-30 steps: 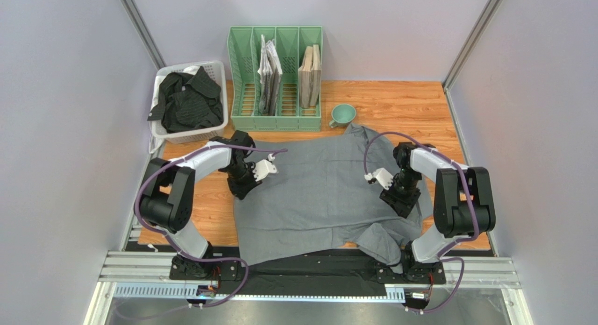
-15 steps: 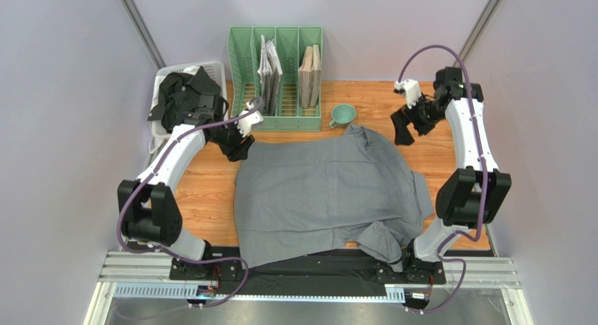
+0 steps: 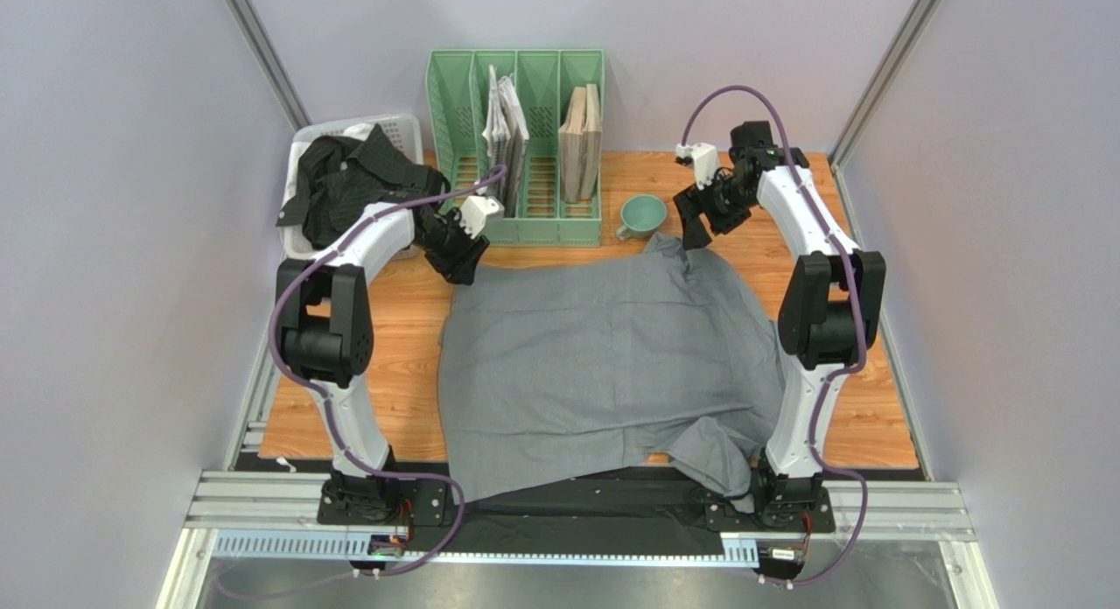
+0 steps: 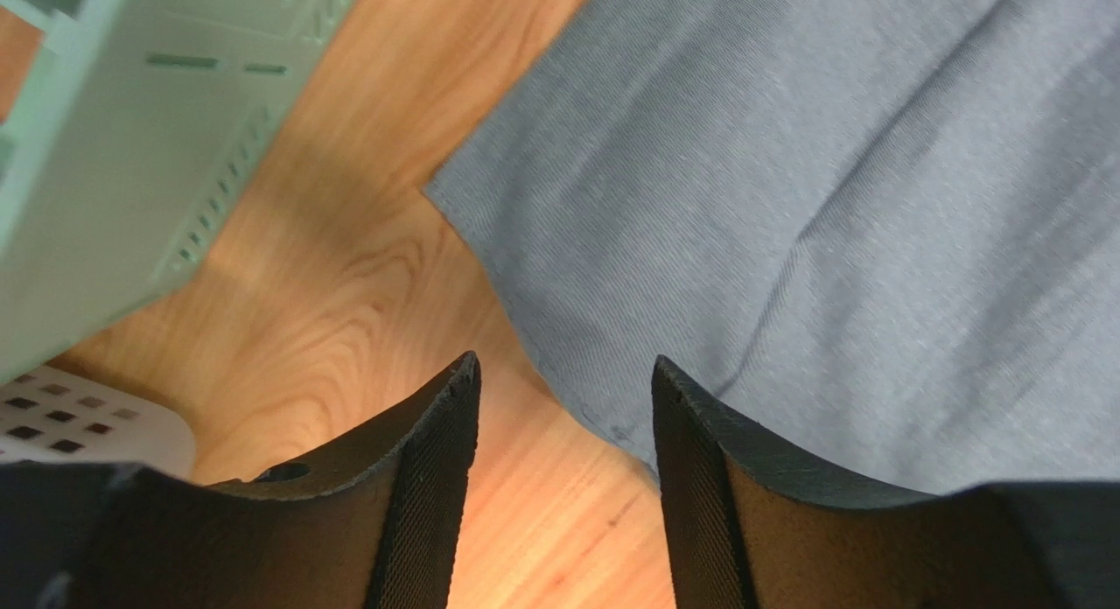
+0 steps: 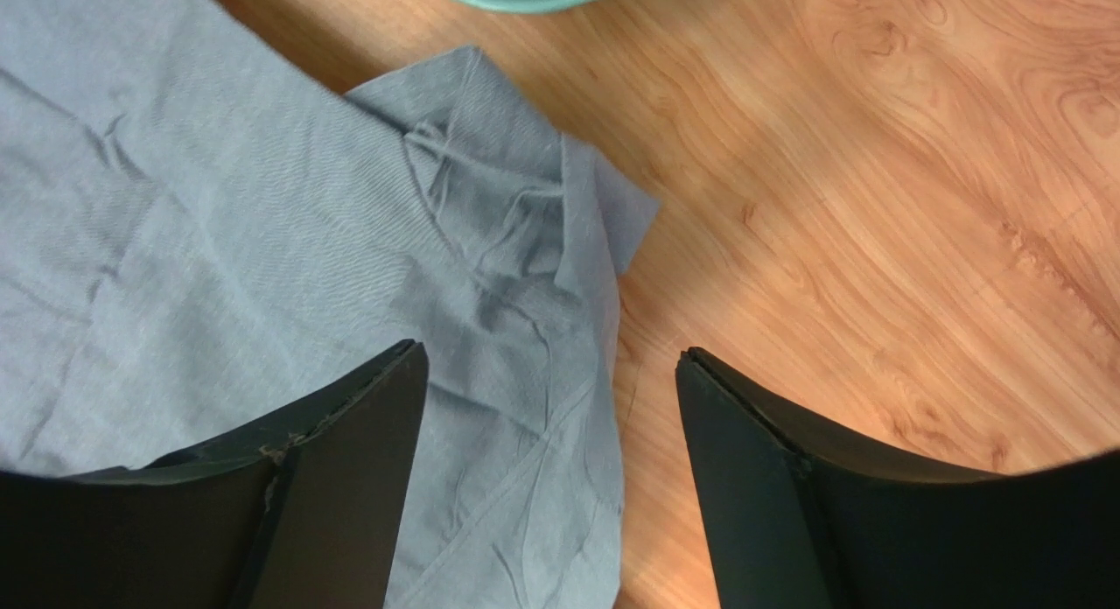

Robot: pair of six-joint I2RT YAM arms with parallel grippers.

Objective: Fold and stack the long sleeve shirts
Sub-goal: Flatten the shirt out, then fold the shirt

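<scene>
A plain mid-grey long sleeve shirt (image 3: pixel 598 360) lies spread flat over the middle of the wooden table, its near part bunched at the front edge. A black long sleeve shirt (image 3: pixel 349 189) is heaped in the white basket (image 3: pixel 345 255). My left gripper (image 3: pixel 459 261) hovers open over the grey shirt's far left corner (image 4: pixel 815 215), bare wood between its fingers (image 4: pixel 441 439). My right gripper (image 3: pixel 689 236) stands open above the far right corner (image 5: pixel 526 242), the cloth edge under the gap between its fingers (image 5: pixel 368 425). Neither holds anything.
A green slotted file rack (image 3: pixel 515 147) with folded clothes stands at the back, close to my left gripper (image 4: pixel 563 389). A teal cup (image 3: pixel 642 215) sits beside the right gripper (image 5: pixel 546 373). Grey walls close in both sides.
Both arms left the sides of the grey shirt and reached to its far corners, jaws opening. In the last half second the right gripper swung left toward the cup.
</scene>
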